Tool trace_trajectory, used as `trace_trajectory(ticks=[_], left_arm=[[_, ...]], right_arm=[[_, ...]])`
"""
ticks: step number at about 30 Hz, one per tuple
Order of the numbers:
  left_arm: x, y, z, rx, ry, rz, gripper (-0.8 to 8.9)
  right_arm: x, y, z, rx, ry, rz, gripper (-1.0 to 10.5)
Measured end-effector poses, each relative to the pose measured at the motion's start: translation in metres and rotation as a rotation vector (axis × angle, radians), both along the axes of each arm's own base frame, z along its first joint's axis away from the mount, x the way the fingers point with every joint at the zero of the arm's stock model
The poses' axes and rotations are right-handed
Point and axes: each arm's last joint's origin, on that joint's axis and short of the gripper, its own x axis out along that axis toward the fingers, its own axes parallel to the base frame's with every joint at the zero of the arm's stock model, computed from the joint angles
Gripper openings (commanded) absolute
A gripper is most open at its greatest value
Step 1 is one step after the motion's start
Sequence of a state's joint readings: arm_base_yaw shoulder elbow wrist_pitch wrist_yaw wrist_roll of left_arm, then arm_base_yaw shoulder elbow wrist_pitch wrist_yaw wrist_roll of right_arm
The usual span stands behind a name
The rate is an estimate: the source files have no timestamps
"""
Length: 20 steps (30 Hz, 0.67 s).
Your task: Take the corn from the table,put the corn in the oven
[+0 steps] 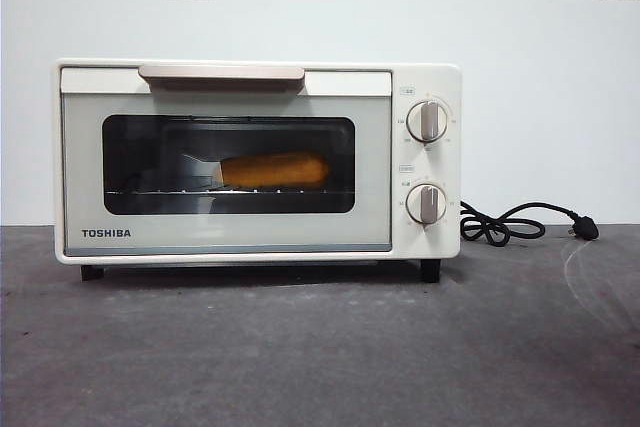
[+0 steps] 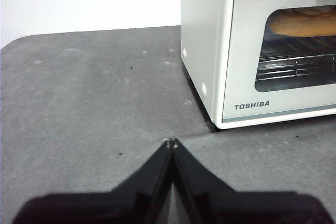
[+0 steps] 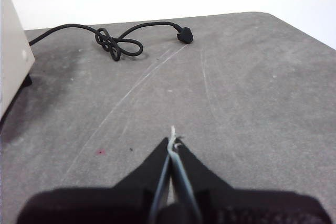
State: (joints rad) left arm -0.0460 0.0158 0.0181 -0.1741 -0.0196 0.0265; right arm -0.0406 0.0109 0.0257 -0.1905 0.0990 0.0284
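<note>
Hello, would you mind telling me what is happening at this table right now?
Nothing is being handled at this moment. The corn lies on the wire rack inside the TOSHIBA toaster oven, whose glass door is closed. The left gripper is shut and empty over the table near the oven's front corner. The right gripper is shut too, over the table on the side where the black power cord lies unplugged.

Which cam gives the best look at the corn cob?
Front view: the glossy yellow-orange corn cob lies whole on the rack behind the cream-white toaster oven's shut glass door. Left wrist view catches only part of it at the frame edge. Right wrist view shows none.
</note>
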Motion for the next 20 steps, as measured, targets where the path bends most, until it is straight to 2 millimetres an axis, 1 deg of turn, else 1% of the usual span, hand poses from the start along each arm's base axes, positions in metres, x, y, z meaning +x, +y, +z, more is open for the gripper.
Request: trace_trajectory(ticks=[20], left_arm=[[0.0000,0.0000,0.0000,0.000,0.000,0.000,-0.03]], right_arm=[[0.0000,-0.0001,0.0001,0.012,-0.003,-0.005,0.0]])
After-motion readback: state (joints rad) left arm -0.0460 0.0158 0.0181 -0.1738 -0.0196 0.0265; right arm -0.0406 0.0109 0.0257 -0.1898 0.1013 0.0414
